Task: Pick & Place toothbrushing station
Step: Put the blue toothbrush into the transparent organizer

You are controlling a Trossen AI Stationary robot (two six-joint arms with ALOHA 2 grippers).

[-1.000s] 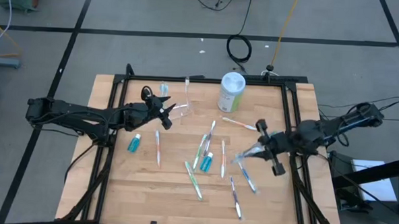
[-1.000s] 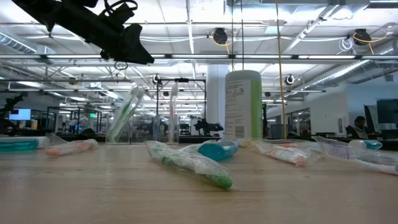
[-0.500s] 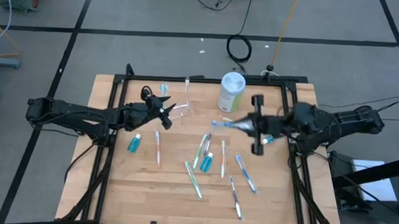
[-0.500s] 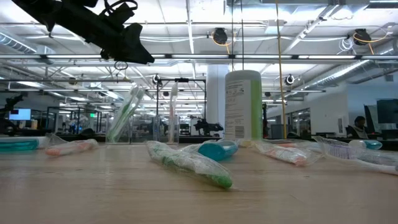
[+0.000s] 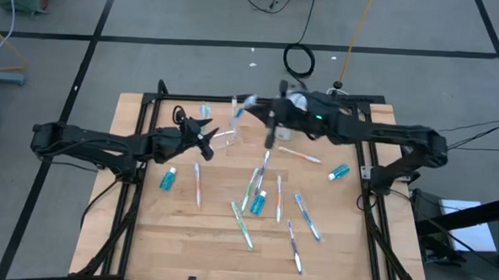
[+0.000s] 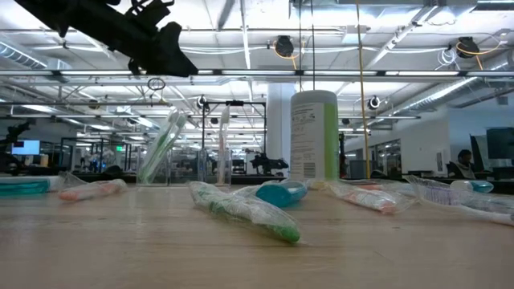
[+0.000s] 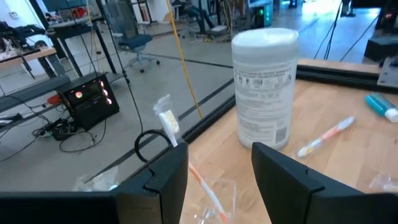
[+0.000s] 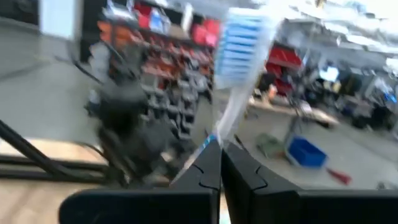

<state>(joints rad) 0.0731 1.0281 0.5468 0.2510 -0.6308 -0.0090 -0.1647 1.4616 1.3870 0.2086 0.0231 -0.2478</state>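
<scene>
Above the clear cup (image 5: 225, 139), right end effector (image 5: 263, 114) grips a toothbrush (image 8: 239, 59).

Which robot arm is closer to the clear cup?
The left. Its gripper hovers right beside the cup, jaws open. The right gripper is a bit farther off, on the cup's other side near the canister, shut on a toothbrush.

The right claw (image 5: 263, 109) has swung across the table, carrying a toothbrush (image 5: 249, 102) toward the cup (image 5: 227, 137).

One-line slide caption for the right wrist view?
Right pincer shut on a blue-bristled toothbrush, carried above the table.
</scene>
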